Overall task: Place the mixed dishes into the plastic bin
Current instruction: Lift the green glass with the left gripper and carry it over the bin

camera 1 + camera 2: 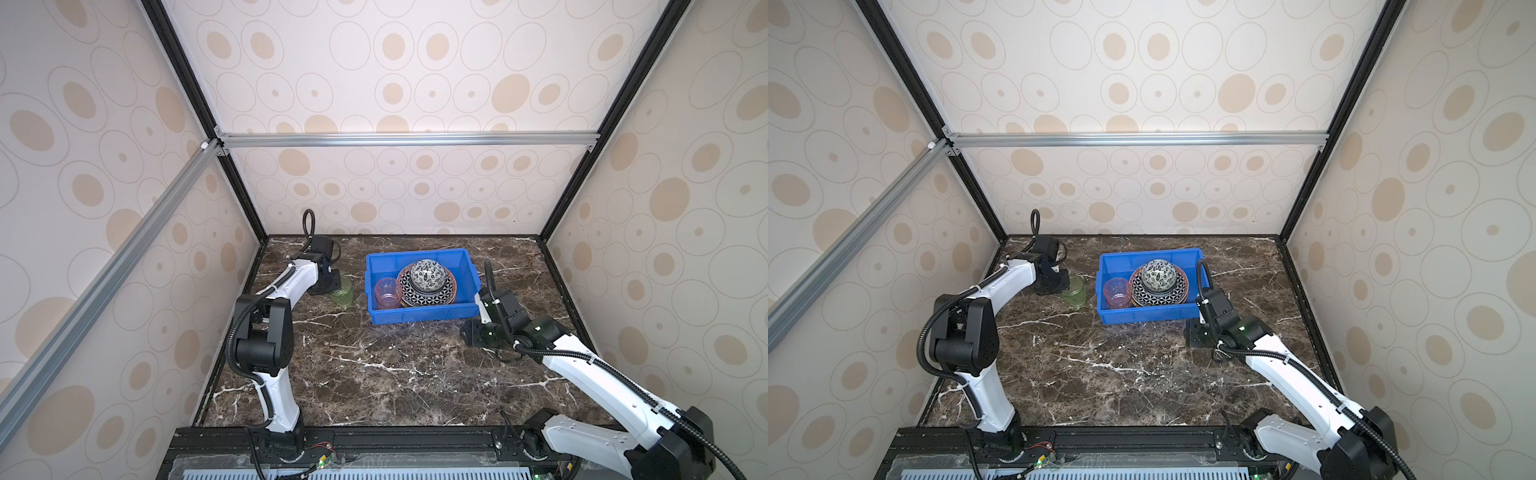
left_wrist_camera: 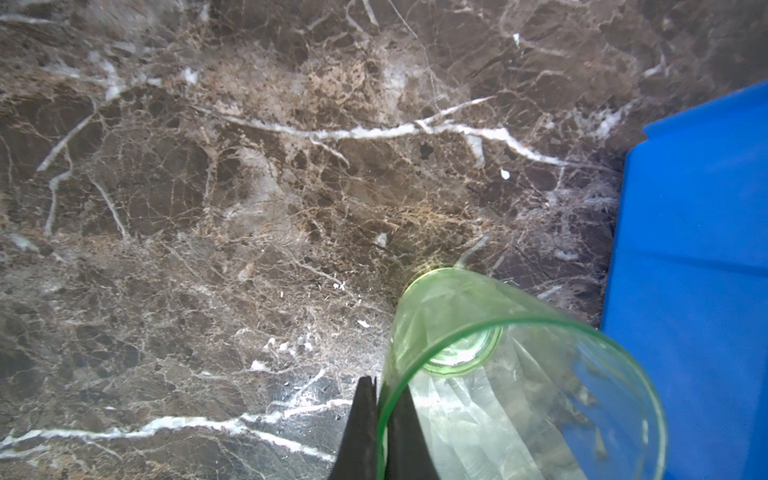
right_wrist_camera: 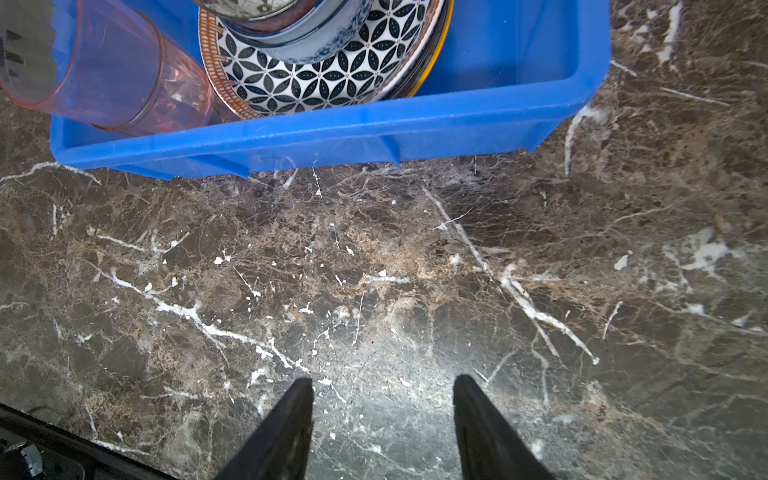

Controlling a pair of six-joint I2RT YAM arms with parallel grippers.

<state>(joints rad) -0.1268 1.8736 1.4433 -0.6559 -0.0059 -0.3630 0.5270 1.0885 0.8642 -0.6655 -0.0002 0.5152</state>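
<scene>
Left pincer (image 2: 380,388) clamps thin-walled translucent green cup (image 2: 478,307); veined marble tabletop (image 2: 208,187) beneath.

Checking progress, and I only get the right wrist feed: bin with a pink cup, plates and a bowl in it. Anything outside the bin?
Observer: Yes, one green cup on the table, just left of the bin.
Operator: Gripped?
Observer: Yes. The left end effector is shut on its rim, one finger inside, one outside.
Operator: Upright?
Observer: Mouth up in both top views. I can't tell whether it is off the table.
</scene>
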